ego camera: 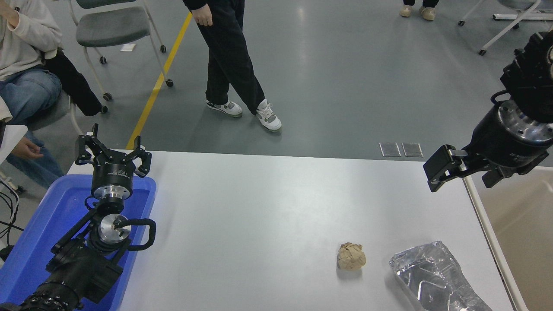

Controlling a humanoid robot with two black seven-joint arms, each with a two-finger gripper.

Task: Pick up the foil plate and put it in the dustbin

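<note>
The foil plate [436,276], crumpled shiny silver, lies on the white table [259,216] near its front right corner. The dustbin [525,224], beige with a pale rim, stands just beyond the table's right edge, and only part of it shows. My right gripper [466,175] hangs in the air above the table's far right corner and the bin's rim. It is well behind the foil plate, open and holding nothing. My left gripper [111,151] is parked at the lower left, open and empty.
A small crumpled brown paper ball [351,256] lies just left of the foil plate. A bright blue tray [30,250] sits under the left arm at the table's left edge. A person stands beyond the far edge, and another sits at the top left.
</note>
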